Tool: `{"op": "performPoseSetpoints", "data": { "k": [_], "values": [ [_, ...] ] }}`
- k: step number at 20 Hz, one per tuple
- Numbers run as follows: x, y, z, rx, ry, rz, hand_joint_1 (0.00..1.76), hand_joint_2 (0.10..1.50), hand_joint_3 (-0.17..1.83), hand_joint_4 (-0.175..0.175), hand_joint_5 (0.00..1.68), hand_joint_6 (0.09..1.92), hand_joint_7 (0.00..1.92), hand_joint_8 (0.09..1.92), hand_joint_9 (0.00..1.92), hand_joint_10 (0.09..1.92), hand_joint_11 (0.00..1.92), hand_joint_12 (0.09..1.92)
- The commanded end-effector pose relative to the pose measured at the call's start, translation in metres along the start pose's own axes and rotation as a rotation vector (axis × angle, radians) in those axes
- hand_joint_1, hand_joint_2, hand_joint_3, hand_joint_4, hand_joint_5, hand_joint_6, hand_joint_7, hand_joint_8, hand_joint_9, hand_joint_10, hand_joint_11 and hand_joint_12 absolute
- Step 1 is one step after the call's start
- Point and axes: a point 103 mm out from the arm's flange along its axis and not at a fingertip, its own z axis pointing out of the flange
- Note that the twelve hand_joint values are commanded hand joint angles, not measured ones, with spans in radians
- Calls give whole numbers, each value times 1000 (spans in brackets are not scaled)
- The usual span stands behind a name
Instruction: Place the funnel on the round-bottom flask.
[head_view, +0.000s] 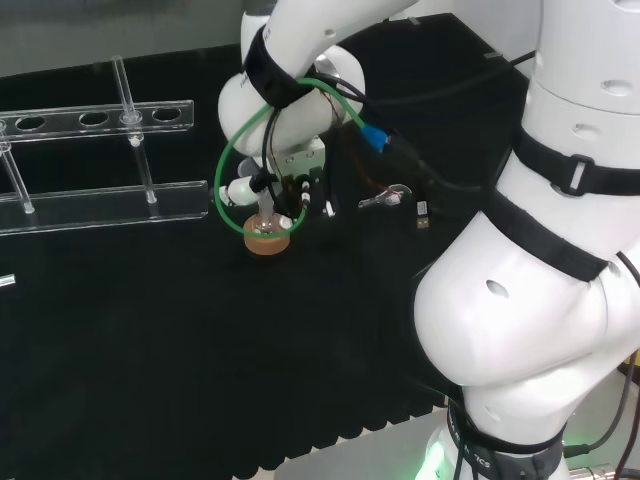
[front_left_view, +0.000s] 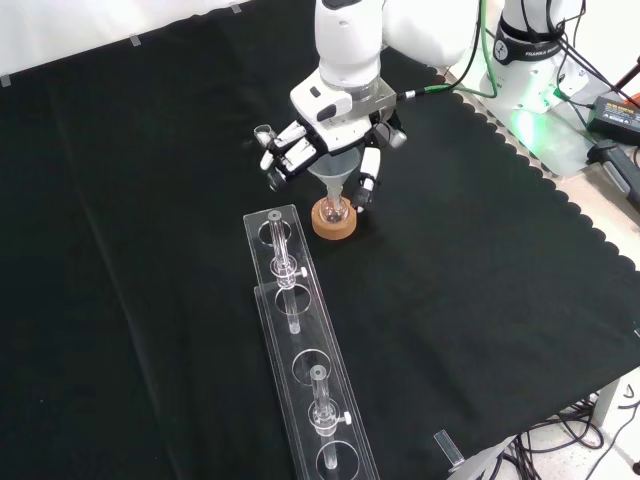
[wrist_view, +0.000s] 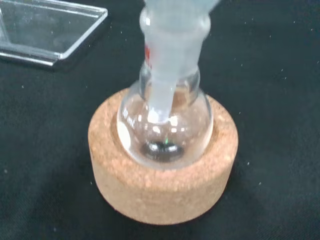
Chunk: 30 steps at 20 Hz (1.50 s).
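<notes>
In the front view, at the left lies a clear rack (front_left_view: 300, 360) with holes along the black-clothed desk (front_left_view: 150, 250), kept beside the work so the hand has free room over the flask. Just right of its far end a cork ring (front_left_view: 333, 222) cradles the round-bottom flask (front_left_view: 334, 211), which would roll without that stand. Above it the hand (front_left_view: 330, 125) comes down from the top; its fingers (front_left_view: 283, 150) are spread wide about the cone of the funnel (front_left_view: 341, 172), which rests in the neck. The wrist view shows the stem already inside the neck and reaching into the bulb; I judge the funnel is seated or nearly so, with the release already done
</notes>
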Motion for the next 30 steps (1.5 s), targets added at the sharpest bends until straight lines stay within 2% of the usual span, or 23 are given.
{"op": "performPoseSetpoints", "data": {
  "k": [1, 4, 5, 6, 8, 10, 11, 12, 14, 17, 20, 24, 30],
  "values": [
    [-1, 6, -57, 25, 70, 7, 237, 710, 28, -102, 10, 87, 0, 87, 0, 412, 236, 1621],
    [-17, 4, -89, 25, 183, -36, 224, 704, 20, -95, 0, 87, 0, 87, 0, 321, 200, 1624],
    [-30, 2, -104, 39, 270, -65, 223, 703, 19, -94, 0, 87, 0, 87, 0, 312, 195, 1624],
    [-43, 0, -119, 55, 339, -88, 223, 703, 18, -93, 0, 87, 0, 87, 0, 326, 191, 1625],
    [-60, -4, -135, 68, 412, -113, 226, 705, 17, -93, 0, 87, 0, 87, 0, 393, 188, 1628],
    [-95, -14, -167, 99, 524, -166, 231, 707, 15, -96, 0, 87, 0, 87, 0, 483, 192, 1628],
    [-106, -18, -177, 112, 555, -191, 234, 708, 14, -97, 0, 87, 0, 87, 0, 524, 193, 1627],
    [-121, -24, -190, 149, 554, -242, 242, 711, 15, -99, 0, 87, 0, 87, 0, 552, 192, 1626],
    [-140, -37, -211, 187, 512, -276, 267, 727, 19, -94, 0, 87, 0, 87, 0, 542, 166, 1614],
    [-155, -48, -228, 203, 478, -272, 281, 737, 20, -87, 0, 87, 0, 87, 0, 497, 135, 1604],
    [-167, -59, -245, 186, 458, -241, 282, 738, 18, -85, 0, 87, 0, 87, 0, 473, 101, 1598],
    [-178, -62, -253, 147, 477, -232, 282, 738, 17, -82, 0, 87, 0, 87, 0, 464, 89, 1598],
    [-176, -45, -247, 167, 518, -214, 283, 739, 17, -79, 0, 87, 0, 87, 0, 457, 81, 1600]
  ]
}}
